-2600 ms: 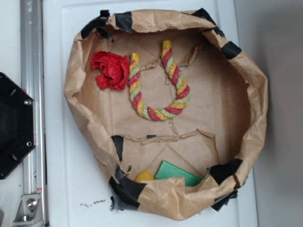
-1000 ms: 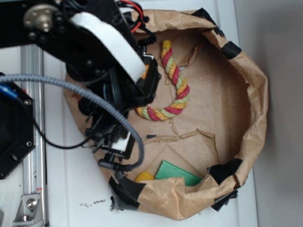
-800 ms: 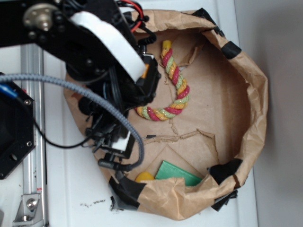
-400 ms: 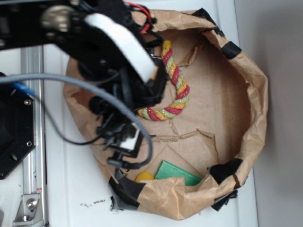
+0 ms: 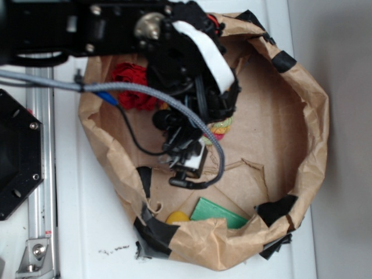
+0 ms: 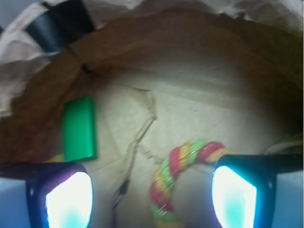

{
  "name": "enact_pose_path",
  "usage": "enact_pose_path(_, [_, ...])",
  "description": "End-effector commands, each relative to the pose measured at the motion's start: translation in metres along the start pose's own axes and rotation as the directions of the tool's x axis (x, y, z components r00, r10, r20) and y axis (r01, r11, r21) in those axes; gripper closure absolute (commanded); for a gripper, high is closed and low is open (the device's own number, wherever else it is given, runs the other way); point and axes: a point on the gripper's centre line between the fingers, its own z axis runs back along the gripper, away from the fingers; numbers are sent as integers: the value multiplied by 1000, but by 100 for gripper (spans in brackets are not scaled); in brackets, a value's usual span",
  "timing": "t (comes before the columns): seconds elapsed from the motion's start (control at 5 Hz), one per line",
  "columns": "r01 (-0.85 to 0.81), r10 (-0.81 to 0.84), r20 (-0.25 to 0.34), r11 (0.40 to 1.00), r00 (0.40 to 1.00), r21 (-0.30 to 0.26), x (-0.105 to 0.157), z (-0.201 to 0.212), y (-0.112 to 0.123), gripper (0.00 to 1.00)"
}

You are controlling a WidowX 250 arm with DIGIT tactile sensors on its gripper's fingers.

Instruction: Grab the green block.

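In the wrist view the green block (image 6: 80, 128) lies ahead of the fingers and off to the left-hand one, flat on the brown paper floor, close under the paper wall (image 6: 28, 109). A sliver of yellow ball (image 6: 58, 157) peeks out just beside its near end. Further right, between the two fingers and nearer to them, the twisted rope (image 6: 183, 166) curls across the floor. The fingers (image 6: 151, 194) are spread wide with nothing between them.

The step in hand looks like the approach. To do it well, the fingers should probably travel forward and leftward until the block sits centred in the gap, clear of the rope. The block is a thin slab tucked against the wall, so the gap seems best lined up across its narrow width, then lowered right to the paper before closing; the ball beside it could get nudged or pinched instead.

From the exterior view, the arm (image 5: 174, 64) reaches in from the left over the paper-walled bin, with the gripper (image 5: 189, 168) pointing down above the middle of the floor. The block (image 5: 220, 213) lies beyond it, near the bin's lower rim, and the two are apart, not touching
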Motion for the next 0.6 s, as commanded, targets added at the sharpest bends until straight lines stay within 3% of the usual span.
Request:
enact_pose_path(0.0, [188,-188,32,982,982,16,28,-27,-35,0])
enact_pose_path(0.4, [301,-301,-11,953,954,23,24,-60,-69,0])
